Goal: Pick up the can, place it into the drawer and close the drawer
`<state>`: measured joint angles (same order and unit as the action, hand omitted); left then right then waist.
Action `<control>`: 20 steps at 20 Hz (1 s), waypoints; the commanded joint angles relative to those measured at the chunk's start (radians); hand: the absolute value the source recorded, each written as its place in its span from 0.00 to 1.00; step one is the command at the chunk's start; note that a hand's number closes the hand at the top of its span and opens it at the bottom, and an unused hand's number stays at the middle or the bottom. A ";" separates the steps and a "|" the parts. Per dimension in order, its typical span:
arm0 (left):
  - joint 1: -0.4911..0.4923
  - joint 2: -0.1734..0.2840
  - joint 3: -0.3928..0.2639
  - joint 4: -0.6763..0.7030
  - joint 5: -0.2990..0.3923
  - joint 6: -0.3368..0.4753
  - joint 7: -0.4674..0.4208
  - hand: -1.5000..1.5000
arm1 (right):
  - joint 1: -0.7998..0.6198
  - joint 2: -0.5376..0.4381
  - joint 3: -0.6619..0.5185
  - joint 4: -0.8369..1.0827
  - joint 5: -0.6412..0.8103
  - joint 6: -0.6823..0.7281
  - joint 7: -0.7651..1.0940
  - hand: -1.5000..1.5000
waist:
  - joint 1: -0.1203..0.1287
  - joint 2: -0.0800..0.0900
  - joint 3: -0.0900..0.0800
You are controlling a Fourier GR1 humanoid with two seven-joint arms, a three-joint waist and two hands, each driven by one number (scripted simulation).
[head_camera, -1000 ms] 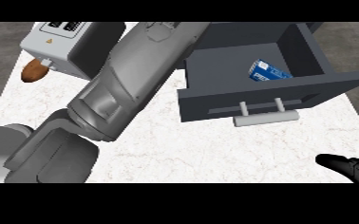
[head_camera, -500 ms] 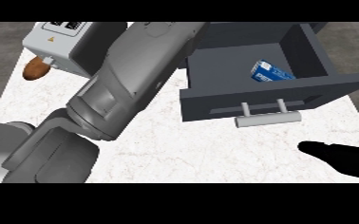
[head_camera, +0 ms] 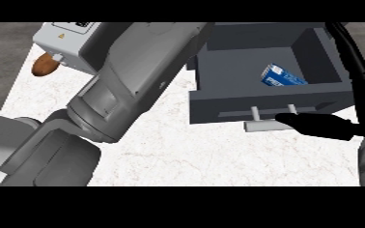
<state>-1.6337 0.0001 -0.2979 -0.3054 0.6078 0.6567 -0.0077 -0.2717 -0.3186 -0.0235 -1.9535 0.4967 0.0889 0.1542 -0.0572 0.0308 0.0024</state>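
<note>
Can: the blue can with white markings (head_camera: 282, 76) lies tilted on its side inside the open dark grey drawer (head_camera: 235, 104), near the compartment's right wall and towards its front.
Drawer: it stands pulled out over the white marbled counter top (head_camera: 214, 159); its pale grey bar handle (head_camera: 267, 124) sticks out from the front panel on two short posts.
Right hand: the black right hand (head_camera: 317, 124) comes in from the view's right edge and reaches only its thumb across the drawer's front, its fingers stretched out rather than curled, holding nothing; the thumb overlaps the handle's right end.
Can relative to fingers: the can is apart from the fingers, beyond the front panel and to the left of them in the view, inside the compartment.
Left arm: the large grey left forearm (head_camera: 128, 82) crosses the view's left half on a slant; its hand does not show.
Other things: a light grey box-like appliance (head_camera: 61, 41) sits at the upper left, with a brown rounded object (head_camera: 44, 65) just beside it.
</note>
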 commanded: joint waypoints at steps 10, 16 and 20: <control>0.024 0.000 0.010 0.000 -0.014 -0.047 0.001 0.00 | -0.178 0.044 0.162 0.540 0.386 -0.212 -0.144 0.00 | 0.069 -0.018 -0.001; 0.021 0.082 0.030 -0.003 -0.039 -0.072 0.022 0.00 | -0.299 0.115 0.160 0.776 0.468 -0.341 -0.177 0.00 | 0.072 -0.019 -0.001; 0.033 0.123 0.024 -0.043 -0.053 -0.083 0.072 0.00 | -0.388 0.140 0.110 0.960 0.492 -0.448 -0.204 0.00 | 0.089 -0.023 -0.002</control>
<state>-1.6120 0.0784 -0.2733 -0.3257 0.5674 0.5933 0.0323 -0.5815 -0.2111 0.1128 -1.1461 0.9542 -0.2727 -0.0370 0.0206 0.0100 0.0010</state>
